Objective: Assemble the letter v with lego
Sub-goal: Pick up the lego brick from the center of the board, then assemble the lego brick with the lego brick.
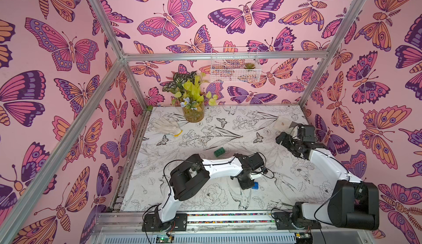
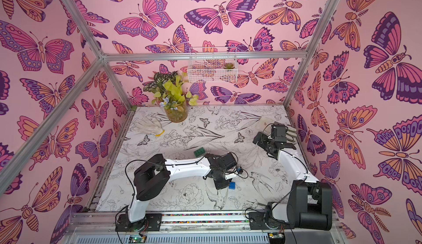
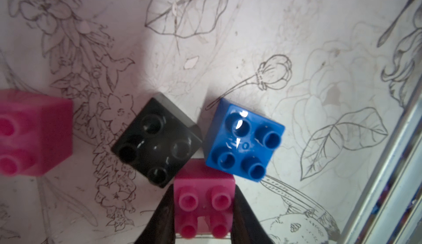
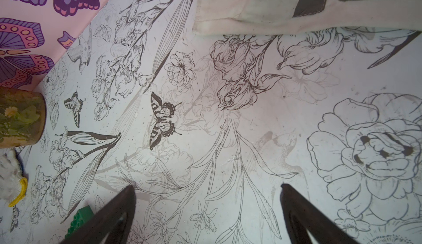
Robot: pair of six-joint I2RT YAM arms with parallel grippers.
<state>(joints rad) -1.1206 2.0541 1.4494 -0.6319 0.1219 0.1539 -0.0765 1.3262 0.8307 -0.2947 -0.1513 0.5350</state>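
In a top view the green brick (image 1: 219,152) lies alone on the table (image 1: 205,128), apart from my left pincer (image 1: 247,183), which is low beside the blue brick (image 1: 255,185). In the left wrist view this pincer is clamped on a pink brick (image 3: 204,178). The black brick (image 3: 157,140) and the blue one are just beside it, and the other pink brick (image 3: 34,133) lies further off. In the right wrist view my right pincer (image 4: 206,185) stands wide apart above the table.

You operate a staged robot test cell, not a home: silver aluminium extrusion frame (image 1: 171,57), pink butterfly-printed wall panels (image 1: 228,2), white flower-sketched bench (image 1: 228,121), and paired white-and-black robot arms (image 1: 219,166) bolted to the grey metal front rail (image 1: 228,218).
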